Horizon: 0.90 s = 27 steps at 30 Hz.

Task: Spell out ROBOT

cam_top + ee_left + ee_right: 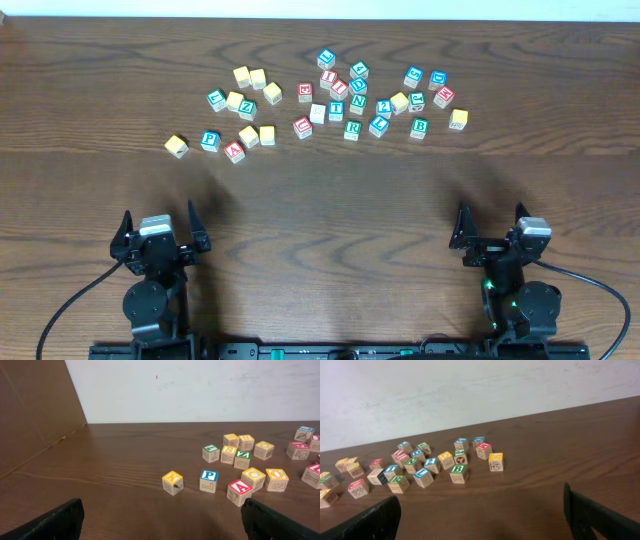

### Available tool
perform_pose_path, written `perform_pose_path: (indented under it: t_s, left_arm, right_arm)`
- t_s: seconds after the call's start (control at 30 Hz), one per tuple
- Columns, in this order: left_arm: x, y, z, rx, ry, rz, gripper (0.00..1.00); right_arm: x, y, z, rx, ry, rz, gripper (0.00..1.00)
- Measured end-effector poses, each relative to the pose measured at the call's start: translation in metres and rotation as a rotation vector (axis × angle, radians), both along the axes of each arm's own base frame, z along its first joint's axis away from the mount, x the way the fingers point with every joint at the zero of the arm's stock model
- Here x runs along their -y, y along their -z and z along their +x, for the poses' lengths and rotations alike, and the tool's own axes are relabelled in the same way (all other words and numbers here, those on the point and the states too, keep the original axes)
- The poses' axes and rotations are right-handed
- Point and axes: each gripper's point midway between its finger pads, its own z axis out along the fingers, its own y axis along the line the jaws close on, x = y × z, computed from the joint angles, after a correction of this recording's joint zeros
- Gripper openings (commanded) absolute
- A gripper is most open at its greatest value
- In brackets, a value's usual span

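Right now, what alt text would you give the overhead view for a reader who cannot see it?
About thirty wooden letter blocks lie scattered across the far half of a dark wooden table. At the near edge, the left claw and right claw sit open and empty.

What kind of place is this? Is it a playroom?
Likely a robot lab bench: a left gripper and right gripper wait at a plain wooden table of letter blocks, against a bare white wall.
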Motion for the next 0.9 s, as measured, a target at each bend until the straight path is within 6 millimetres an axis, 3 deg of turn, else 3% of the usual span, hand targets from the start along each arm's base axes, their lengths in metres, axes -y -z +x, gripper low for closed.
perform_pose_path:
  t_s: [0.27, 0.4, 0.9]
  left_arm:
    - [0.000, 0.000, 0.000, 0.001, 0.000, 0.003, 0.99]
    - [0.000, -0.001, 0.000, 0.005, 0.000, 0.004, 0.99]
    - [-0.002, -0.013, 0.001, 0.059, -0.009, -0.003, 0.99]
  right_arm:
    - [0.000, -0.001, 0.000, 0.003, 0.000, 0.000, 0.99]
    - [-0.003, -0.014, 0.001, 0.057, -0.018, 0.002, 0.99]
    - [-0.020, -0.014, -0.001, 0.057, -0.114, 0.007, 0.99]
